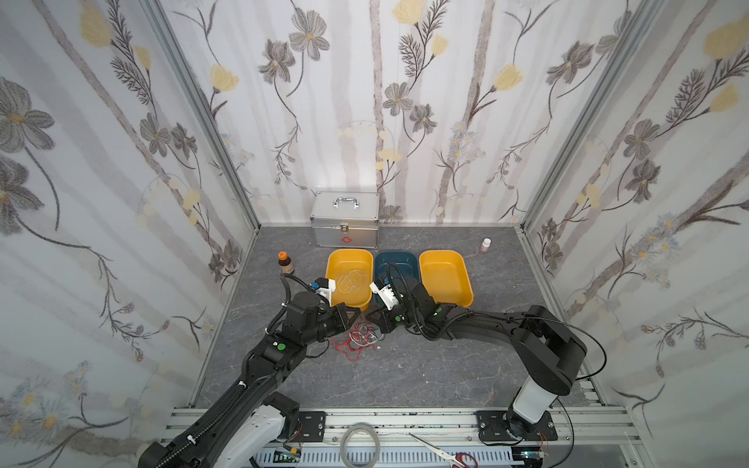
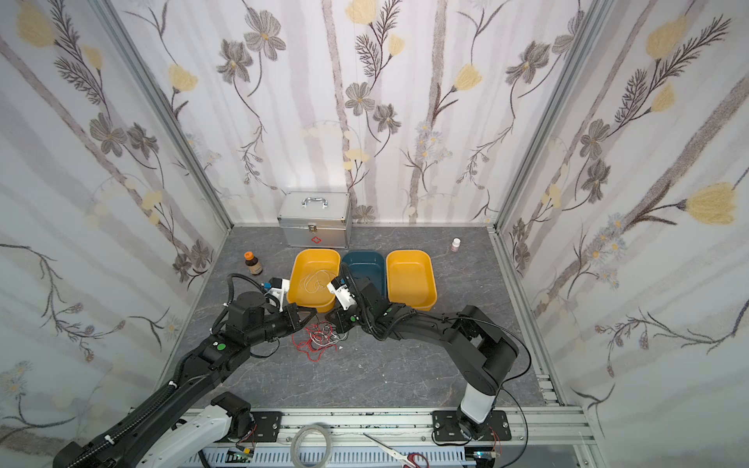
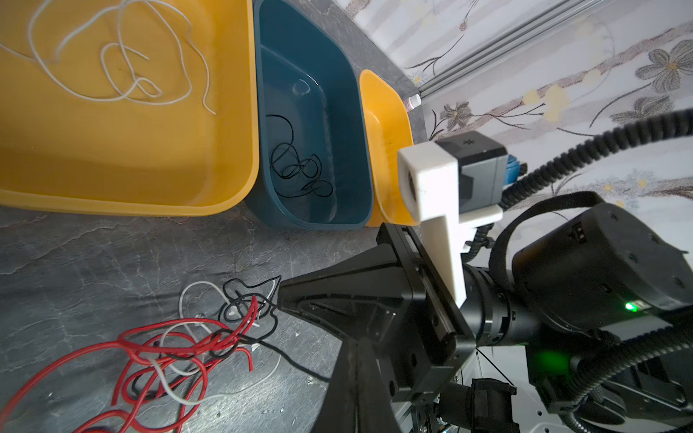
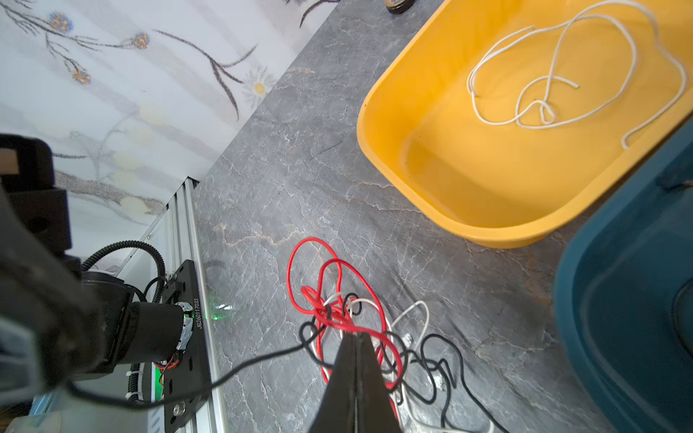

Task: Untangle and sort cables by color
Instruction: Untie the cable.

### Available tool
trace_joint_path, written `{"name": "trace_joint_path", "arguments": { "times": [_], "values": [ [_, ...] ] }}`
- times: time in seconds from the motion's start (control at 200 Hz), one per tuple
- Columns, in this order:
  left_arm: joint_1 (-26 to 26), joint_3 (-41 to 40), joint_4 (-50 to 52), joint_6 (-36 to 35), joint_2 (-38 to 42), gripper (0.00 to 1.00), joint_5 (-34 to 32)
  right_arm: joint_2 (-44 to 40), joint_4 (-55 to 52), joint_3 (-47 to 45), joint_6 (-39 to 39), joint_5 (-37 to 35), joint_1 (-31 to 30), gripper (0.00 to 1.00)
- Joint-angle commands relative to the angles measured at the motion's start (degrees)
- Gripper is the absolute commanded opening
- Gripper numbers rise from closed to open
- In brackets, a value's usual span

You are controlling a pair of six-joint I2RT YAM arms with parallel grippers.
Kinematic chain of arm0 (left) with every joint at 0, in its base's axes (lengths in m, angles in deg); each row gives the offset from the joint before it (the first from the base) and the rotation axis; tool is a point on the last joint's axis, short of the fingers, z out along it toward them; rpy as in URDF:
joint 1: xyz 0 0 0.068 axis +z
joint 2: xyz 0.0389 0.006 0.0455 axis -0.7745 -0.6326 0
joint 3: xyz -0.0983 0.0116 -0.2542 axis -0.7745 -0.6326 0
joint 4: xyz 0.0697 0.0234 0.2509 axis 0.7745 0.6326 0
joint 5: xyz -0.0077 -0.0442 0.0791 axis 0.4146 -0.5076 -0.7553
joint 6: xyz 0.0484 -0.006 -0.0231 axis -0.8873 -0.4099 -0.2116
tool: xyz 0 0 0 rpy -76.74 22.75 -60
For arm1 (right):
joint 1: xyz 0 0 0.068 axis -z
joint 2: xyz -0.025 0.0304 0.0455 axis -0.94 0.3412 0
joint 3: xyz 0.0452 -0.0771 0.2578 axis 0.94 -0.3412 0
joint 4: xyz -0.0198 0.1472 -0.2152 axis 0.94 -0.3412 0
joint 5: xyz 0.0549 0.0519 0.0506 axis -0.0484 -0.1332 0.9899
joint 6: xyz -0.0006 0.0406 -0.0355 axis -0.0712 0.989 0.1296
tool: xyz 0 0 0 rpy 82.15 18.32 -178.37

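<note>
A tangle of red, black and white cables (image 1: 356, 339) (image 2: 320, 338) lies on the grey table in front of the bins. My right gripper (image 4: 354, 333) (image 1: 373, 321) is shut at the tangle's edge. Red and black strands cross its tip, and I cannot tell which strand is pinched. My left gripper (image 3: 359, 339) (image 1: 358, 312) is shut on a black cable (image 4: 240, 369) that runs out of the tangle to it. A white cable (image 3: 123, 63) lies in the left yellow bin (image 1: 330, 263). Another black cable (image 3: 296, 168) lies in the blue bin (image 3: 270, 210).
The right yellow bin (image 1: 466, 283) holds nothing. A silver case (image 1: 345, 219) stands behind the bins, a brown bottle (image 1: 285, 263) to their left and a small white bottle (image 1: 486, 244) at the back right. A tape ring (image 1: 360, 443) and scissors (image 1: 441, 449) lie on the front rail.
</note>
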Motion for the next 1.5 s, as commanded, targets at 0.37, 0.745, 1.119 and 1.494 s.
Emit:
{"name": "trace_joint_path", "arguments": {
  "times": [0.37,0.745,1.119,1.494],
  "values": [
    [-1.3,-1.0,-2.6,-1.2,-0.2,0.0,-0.8,-2.0,3.5,-4.1,-4.6,1.5,0.5,0.31],
    [-1.5,-0.8,-2.6,-1.1,-0.2,0.0,-0.9,3.4,1.7,0.5,-8.5,0.8,0.2,0.35],
    [-1.5,-0.3,-2.6,-1.4,0.1,0.0,-0.5,3.3,0.0,1.4,-9.0,0.2,0.3,0.24],
    [-1.6,-0.2,-2.0,-1.6,0.8,0.0,-0.6,5.3,-2.1,3.3,-9.1,1.7,1.4,0.38]
  ]
}}
